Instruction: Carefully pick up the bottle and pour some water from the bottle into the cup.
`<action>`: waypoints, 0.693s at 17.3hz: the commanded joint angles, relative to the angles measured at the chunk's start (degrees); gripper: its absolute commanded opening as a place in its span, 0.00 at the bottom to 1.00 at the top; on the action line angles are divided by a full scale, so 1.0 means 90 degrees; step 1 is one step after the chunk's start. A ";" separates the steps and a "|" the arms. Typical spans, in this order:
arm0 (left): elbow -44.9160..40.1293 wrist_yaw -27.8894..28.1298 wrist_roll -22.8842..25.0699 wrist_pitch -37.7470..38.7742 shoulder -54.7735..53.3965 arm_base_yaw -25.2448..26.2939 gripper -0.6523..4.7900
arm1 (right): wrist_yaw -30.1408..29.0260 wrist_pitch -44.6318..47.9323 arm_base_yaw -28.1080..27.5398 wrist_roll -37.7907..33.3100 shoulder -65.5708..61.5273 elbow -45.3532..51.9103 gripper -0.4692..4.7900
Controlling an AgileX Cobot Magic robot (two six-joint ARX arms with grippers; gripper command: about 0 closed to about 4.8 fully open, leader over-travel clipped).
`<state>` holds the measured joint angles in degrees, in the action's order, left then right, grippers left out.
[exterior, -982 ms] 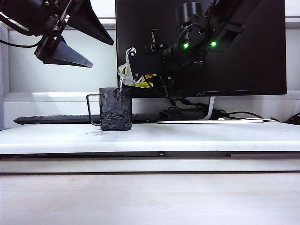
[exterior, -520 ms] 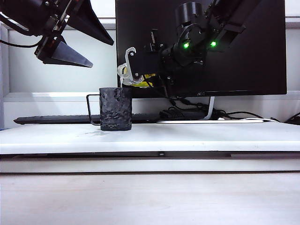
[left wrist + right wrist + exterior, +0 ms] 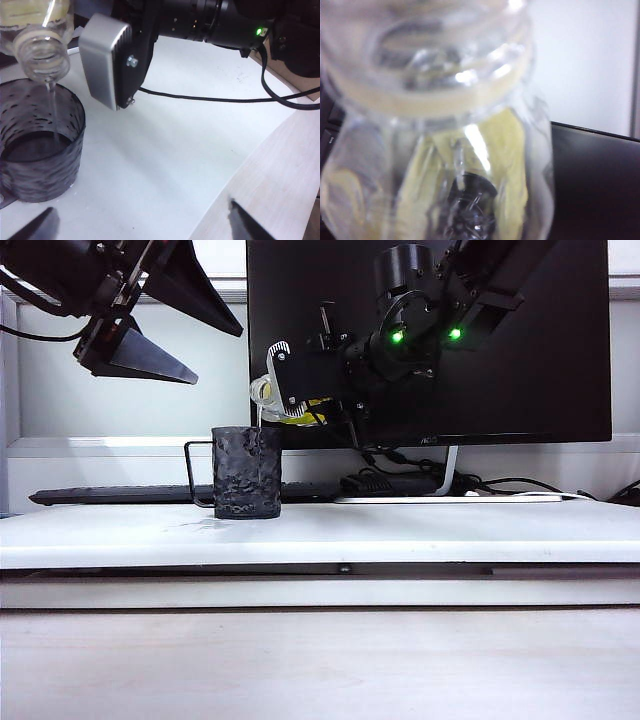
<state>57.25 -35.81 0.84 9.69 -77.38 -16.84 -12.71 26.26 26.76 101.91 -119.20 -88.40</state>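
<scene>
the right gripper (image 3: 290, 390), at upper centre of the exterior view in front of the dark monitor (image 3: 520, 340), is clamped on the bottle (image 3: 283, 405). the bottle lies tipped close to level, its long axis running from the gripper toward the left of the frame, with its open mouth at the left end directly above the cup (image 3: 246, 472). a thin thread of water (image 3: 51, 107) drops from the mouth into the cup, seen best in the left wrist view, where the bottle (image 3: 37, 35) hangs over the cup (image 3: 40, 145) and liquid already sits inside. the mouth is just above the rim, not touching it. so any coming move, tilting back or pouring on, turns on keeping that mouth over the cup's opening.

the left gripper (image 3: 160, 315), jaws spread wide and holding nothing, hangs at the upper left of the exterior view, well apart from the cup; the right arm is plainly the nearer one.

the cup stands on the white bench (image 3: 450, 530), left of centre, its thin handle pointing left.

the bottle's yellow label (image 3: 505, 165) is blurred, with no writing legible. small lettering on the monitor's lower bezel cannot be made out with certainty.
</scene>
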 commanded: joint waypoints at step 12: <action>0.0015 -0.0046 0.0066 -0.0036 0.0015 0.0000 1.00 | 0.0136 0.0457 0.0010 0.0189 0.0066 -0.0056 0.37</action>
<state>57.25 -35.83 0.86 9.74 -77.38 -16.84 -11.60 28.34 26.76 103.57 -119.20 -88.33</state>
